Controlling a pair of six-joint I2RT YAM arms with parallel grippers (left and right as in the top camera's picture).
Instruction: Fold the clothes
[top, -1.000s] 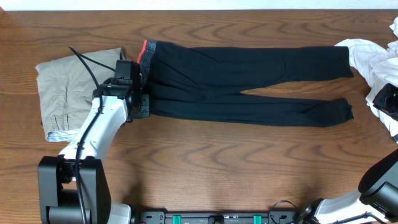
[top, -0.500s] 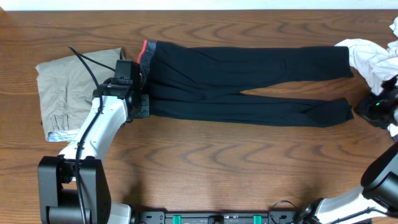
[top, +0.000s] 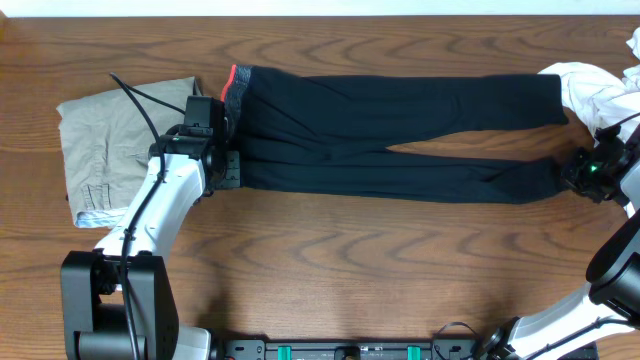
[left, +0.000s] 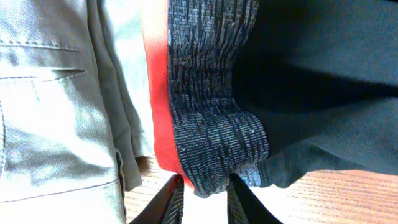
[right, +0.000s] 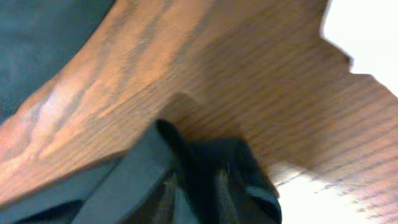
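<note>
Flat black leggings (top: 400, 130): left gripper (left: 205, 190) pinching waistband (left: 211, 112), right gripper (top: 578, 171) newly arrived at lower cuff (top: 550, 181), jaws narrowed, hold unconfirmed; fold seemingly ready to begin

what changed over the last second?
The right gripper moved leftward from the far right, onto the lower leg cuff of the black leggings. Whether it has pinched the cuff is unclear. Unchanged: the left gripper clamps the grey waistband; the leggings, khaki trousers and white garment lie as before.
</note>
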